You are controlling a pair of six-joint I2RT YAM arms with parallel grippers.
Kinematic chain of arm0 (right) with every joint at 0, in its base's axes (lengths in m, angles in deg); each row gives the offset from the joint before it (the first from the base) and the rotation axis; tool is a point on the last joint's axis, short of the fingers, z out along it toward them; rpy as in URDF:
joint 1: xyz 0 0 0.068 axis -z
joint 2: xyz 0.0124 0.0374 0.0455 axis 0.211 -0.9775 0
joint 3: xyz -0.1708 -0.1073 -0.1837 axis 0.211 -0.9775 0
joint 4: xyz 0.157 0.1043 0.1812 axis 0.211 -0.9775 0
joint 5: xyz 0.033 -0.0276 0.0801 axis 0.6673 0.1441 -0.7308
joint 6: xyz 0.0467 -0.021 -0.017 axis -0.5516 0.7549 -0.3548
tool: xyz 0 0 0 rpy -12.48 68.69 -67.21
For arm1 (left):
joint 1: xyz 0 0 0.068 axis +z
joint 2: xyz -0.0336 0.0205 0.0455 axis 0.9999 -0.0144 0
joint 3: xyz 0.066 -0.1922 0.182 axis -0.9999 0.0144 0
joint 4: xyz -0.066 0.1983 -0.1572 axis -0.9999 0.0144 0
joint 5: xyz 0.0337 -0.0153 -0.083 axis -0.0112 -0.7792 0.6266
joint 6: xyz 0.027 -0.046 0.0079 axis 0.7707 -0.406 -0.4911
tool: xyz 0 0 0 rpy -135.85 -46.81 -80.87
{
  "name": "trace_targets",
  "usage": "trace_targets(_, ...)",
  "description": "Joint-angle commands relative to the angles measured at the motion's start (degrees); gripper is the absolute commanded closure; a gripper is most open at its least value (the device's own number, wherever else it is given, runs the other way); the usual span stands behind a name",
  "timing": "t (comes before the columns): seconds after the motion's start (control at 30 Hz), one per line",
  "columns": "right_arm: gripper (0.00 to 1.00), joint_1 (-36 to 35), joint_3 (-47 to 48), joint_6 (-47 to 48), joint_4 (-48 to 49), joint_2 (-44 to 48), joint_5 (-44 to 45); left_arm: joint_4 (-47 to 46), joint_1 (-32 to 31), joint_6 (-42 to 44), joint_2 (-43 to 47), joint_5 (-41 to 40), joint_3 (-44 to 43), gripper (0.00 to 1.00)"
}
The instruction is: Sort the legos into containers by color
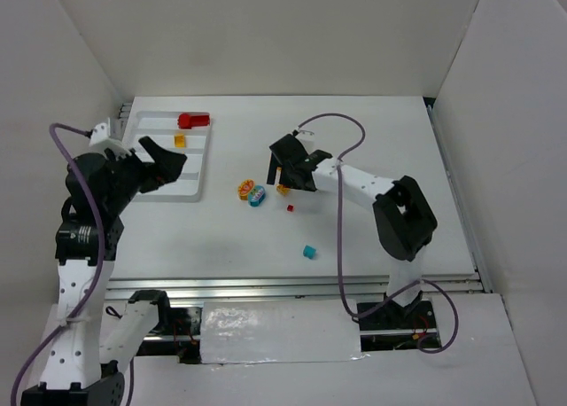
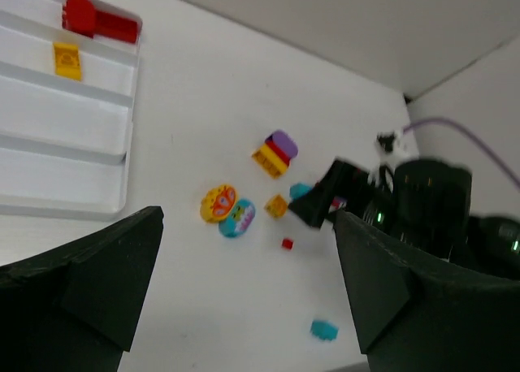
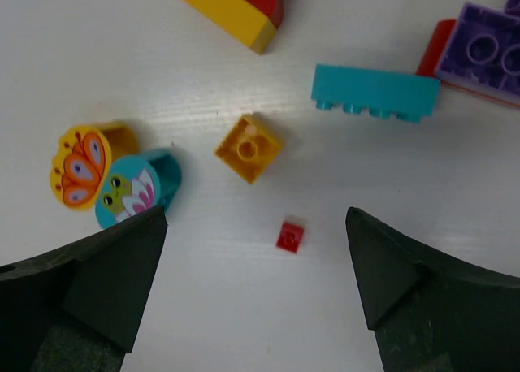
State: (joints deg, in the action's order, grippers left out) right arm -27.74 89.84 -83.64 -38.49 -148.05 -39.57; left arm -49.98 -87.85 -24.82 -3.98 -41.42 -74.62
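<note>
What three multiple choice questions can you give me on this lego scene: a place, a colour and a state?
1. Where is the red lego? A. the white tray's farthest compartment B. its nearest compartment C. outside the tray
2. What colour is the lego in the next compartment? A. teal B. yellow C. purple
3. How is the right end effector? A. shut on a lego B. open and empty C. out of view
Answers: A, it lies by the tray's far edge; B, the top and left wrist views show yellow; B, its fingers stand wide apart over loose legos.
</note>
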Motion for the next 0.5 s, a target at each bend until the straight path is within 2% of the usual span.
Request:
trace_targets(0.0,0.02,0.0,8.4,-5.2,-5.1,-5.6,6.3,6.1,-0.3,11.3,2.6,8.1,5.5,0.00)
trace_targets(0.1,0.04,-0.2,15.1,-7.8,-7.8,-13.3,7.2,5.7,-0.9,11.8,9.2,3.9,11.6,0.00)
trace_targets(0.2,0.10,-0.8,16.2,-10.0,-8.1,-16.2,8.9,5.9,-3.2,11.0,12.1,-1.6,15.4,0.00)
trace_targets(0.37,0.18,-0.7,13.9,-11.4,-7.0,-17.6,8.8,4.9,-3.7,11.2,11.2,-0.6,16.2,0.01)
trace_targets(0.47,0.31,-0.8,11.5,-11.5,-4.9,-17.1,7.9,5.0,-3.7,11.4,9.9,0.1,16.3,0.01)
